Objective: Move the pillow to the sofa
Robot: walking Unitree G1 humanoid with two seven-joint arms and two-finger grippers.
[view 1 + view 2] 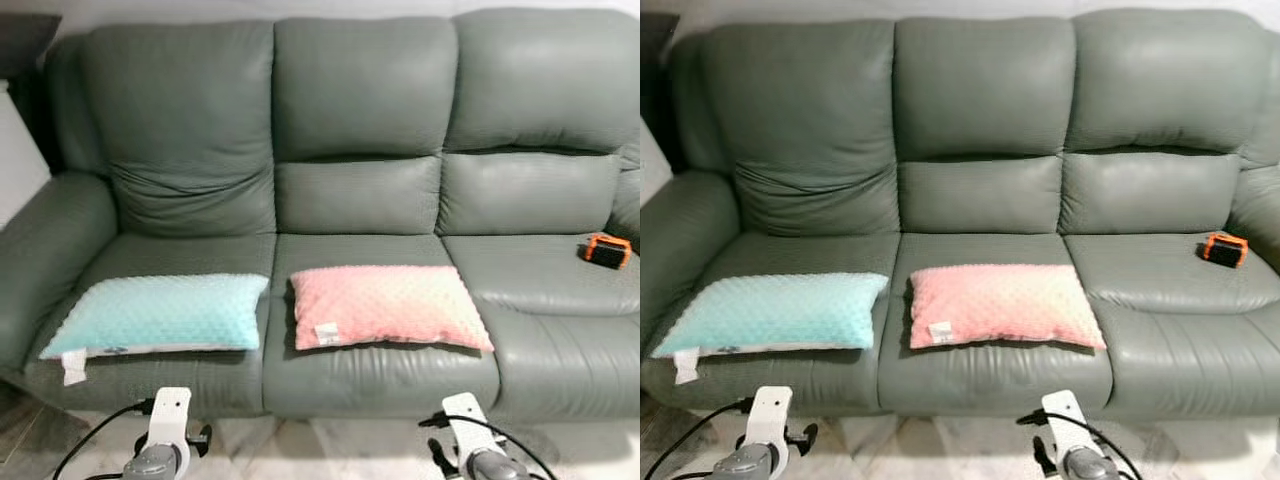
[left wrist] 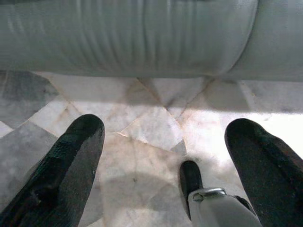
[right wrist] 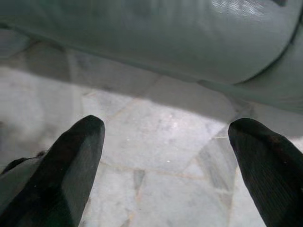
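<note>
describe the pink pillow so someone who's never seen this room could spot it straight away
A grey-green three-seat sofa spans the head views. On its middle seat cushion lies the pink pillow, flat, with a small white tag at its front left corner. The teal pillow on the left seat is the same shape, so colour and seat tell them apart.

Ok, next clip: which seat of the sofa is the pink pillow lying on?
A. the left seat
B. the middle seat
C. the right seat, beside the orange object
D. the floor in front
B: the pink pillow lies flat on the middle seat of the sofa, between the teal pillow and the small orange object.
</note>
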